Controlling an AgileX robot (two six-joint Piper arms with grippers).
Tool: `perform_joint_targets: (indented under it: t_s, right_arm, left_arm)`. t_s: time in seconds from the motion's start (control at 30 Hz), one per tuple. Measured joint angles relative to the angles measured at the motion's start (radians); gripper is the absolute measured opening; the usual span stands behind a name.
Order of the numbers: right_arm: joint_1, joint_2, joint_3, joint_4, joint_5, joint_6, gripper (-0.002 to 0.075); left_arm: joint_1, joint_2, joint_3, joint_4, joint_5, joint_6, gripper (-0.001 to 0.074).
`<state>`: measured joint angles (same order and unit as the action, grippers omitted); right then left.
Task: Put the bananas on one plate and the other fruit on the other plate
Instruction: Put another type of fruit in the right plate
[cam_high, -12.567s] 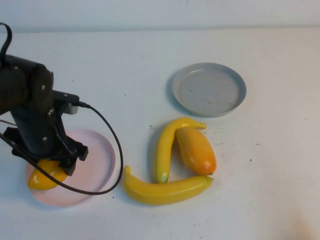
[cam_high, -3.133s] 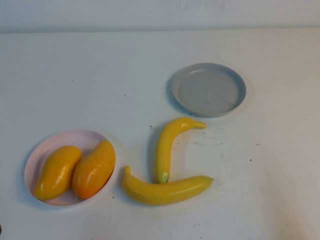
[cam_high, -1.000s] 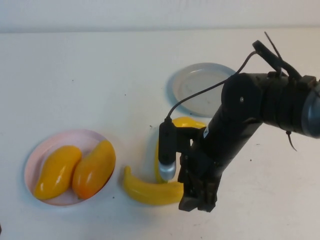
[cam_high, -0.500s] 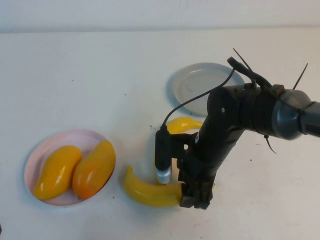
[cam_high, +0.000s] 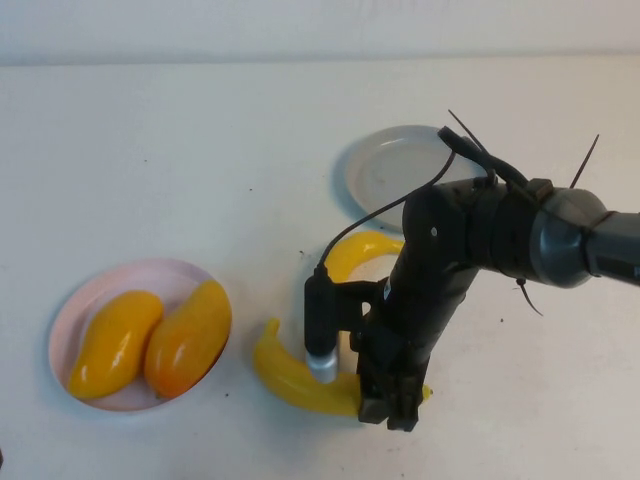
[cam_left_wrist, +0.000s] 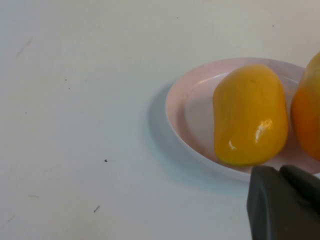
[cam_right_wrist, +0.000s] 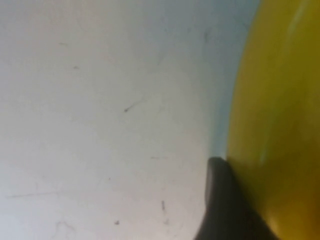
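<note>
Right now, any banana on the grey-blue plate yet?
No, the grey-blue plate holds nothing; both bananas lie on the table under the right gripper.

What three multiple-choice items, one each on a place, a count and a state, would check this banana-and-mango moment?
1. Where are the two mangoes?
A. on the pink plate
B. on the grey-blue plate
C. on the bare table

2. How many bananas lie on the grey-blue plate?
A. two
B. one
C. none

3. What is the right gripper doing?
A. hanging high above the pink plate
B. down at the near banana, a finger against its skin
C. resting inside the grey-blue plate

Answers:
1 A: both mangoes sit side by side inside the pink rim.
2 C: the near banana and the far banana are both on the table.
3 B: the high view puts it at the banana's right end, and the right wrist view shows a dark finger touching yellow skin.

The left gripper is shut beside the pink plate.
</note>
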<state>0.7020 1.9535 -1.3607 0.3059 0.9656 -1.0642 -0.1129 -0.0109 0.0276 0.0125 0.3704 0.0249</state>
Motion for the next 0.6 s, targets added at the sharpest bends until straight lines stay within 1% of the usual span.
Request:
perform_joint_targets:
  t_s: [0.23,0.3,0.43,0.6]
  right_arm:
    - [0.026,-0.129,0.0,-0.023,0.004,0.153,0.0309]
    - [0.026,-0.175,0.0,-0.035,-0.015,0.22,0.0309]
    - [0.011,-0.218,0.0,-0.085,-0.117,0.406,0.0309]
    - [-0.054,-0.219,0.0,-0.122,-0.278,0.611,0.0309]
  left_arm:
    - [0.0,0.0,0.0,0.0,0.0,0.0,0.0]
    - [0.0,0.0,0.0,0.0,0.0,0.0,0.0]
    - [0.0,0.0,0.0,0.0,0.0,0.0,0.0]
    - [0.0,0.0,0.0,0.0,0.0,0.0,0.0]
